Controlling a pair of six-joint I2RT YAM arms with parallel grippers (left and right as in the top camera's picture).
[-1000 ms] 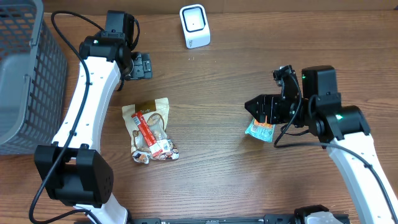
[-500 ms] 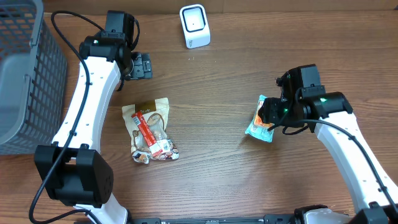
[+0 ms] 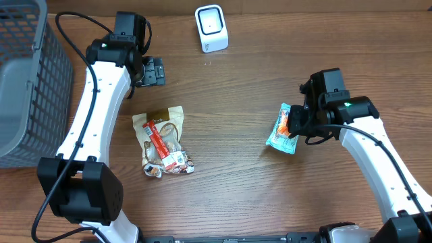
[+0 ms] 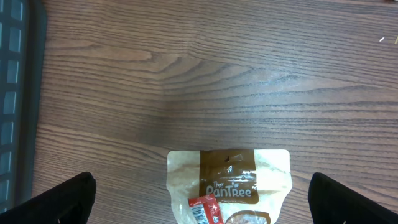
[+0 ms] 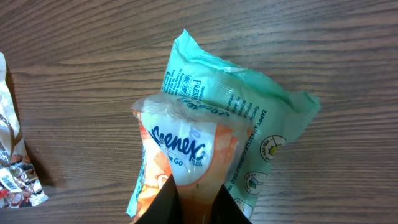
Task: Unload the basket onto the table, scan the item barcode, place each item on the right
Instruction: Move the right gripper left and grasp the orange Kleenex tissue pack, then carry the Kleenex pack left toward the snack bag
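Since the right pincer [image 5: 198, 202] is nipped shut on the tissue pack [image 5: 186, 146], grasping seems done; next, carry it, barcode outward, to the scanner [image 3: 211, 28] well beyond; left pincer [image 3: 154, 71] gapes empty.

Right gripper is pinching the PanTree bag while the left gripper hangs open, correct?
Not the PanTree bag. The right wrist view shows the right gripper pinching the Kleenex pack. The PanTree bag lies loose near the left gripper, which does hang open.
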